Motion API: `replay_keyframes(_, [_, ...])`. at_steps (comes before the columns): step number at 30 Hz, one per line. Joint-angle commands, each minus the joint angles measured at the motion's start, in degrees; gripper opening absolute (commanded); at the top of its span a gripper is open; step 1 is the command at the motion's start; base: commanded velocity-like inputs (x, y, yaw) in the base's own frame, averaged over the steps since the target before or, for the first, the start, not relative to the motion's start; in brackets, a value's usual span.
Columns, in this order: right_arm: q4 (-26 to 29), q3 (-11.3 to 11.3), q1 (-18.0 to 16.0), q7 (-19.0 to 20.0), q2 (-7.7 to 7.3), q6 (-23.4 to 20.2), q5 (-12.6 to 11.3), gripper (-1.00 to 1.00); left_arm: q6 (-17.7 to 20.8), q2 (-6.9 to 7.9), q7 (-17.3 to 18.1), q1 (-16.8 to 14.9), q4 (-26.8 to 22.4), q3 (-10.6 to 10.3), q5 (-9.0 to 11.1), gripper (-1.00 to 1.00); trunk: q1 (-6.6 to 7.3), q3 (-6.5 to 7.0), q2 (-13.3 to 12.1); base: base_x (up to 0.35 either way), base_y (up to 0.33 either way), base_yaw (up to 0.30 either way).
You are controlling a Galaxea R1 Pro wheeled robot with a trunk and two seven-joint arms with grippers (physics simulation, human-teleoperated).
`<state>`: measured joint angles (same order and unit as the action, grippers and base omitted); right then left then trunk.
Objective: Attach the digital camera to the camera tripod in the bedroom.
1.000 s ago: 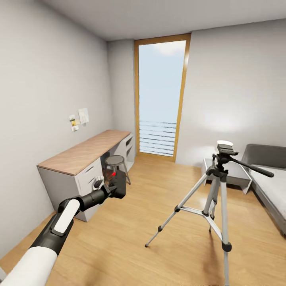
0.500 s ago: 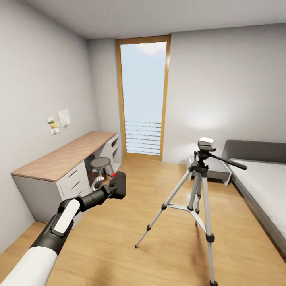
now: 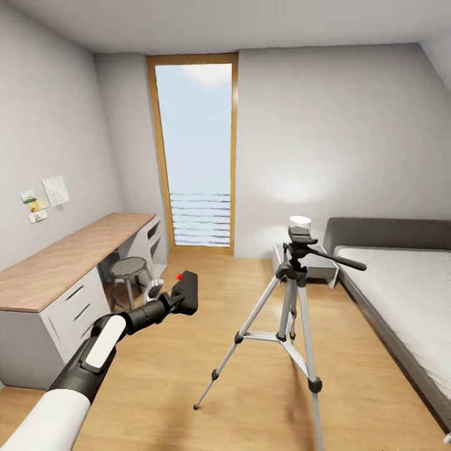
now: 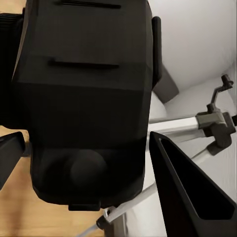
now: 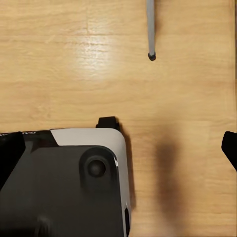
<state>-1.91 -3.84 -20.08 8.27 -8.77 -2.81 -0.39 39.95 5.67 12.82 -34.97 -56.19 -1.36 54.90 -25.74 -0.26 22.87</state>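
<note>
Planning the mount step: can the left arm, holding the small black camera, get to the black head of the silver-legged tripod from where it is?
Probably not yet. The left gripper, shut on the small black camera, sits well left of the tripod head; only bare wood floor lies between, so nothing blocks an approach.

I see the camera tripod (image 3: pixel 291 294) mid-floor, worktop (image 3: pixel 56 263) left, bed (image 3: pixel 401 294) right, window (image 3: pixel 197 156) far behind.

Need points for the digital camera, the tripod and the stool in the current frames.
digital camera (image 3: pixel 186 294), head view, on its black body.
camera tripod (image 3: pixel 292 274), head view, on the black joint under the head.
stool (image 3: pixel 128 267), head view, on the round seat.
</note>
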Motion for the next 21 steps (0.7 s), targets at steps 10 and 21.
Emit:
replay_keyframes(10, [-0.11, -0.38, -0.06, 0.25, -0.02, -0.09, -0.05, 1.0, 0.04, 0.05, 0.11, -0.02, -0.21, -0.04, 0.05, -1.0, -0.04, -0.03, 0.05, 0.032, 0.0, -0.254])
replay_keyframes(21, [-0.11, -0.38, -0.07, 0.26, -0.05, -0.1, -0.05, 1.0, 0.1, 0.05, 0.1, -0.01, -0.64, -0.05, 0.03, -1.0, -0.04, -0.03, 0.05, 0.0, 0.0, -0.254])
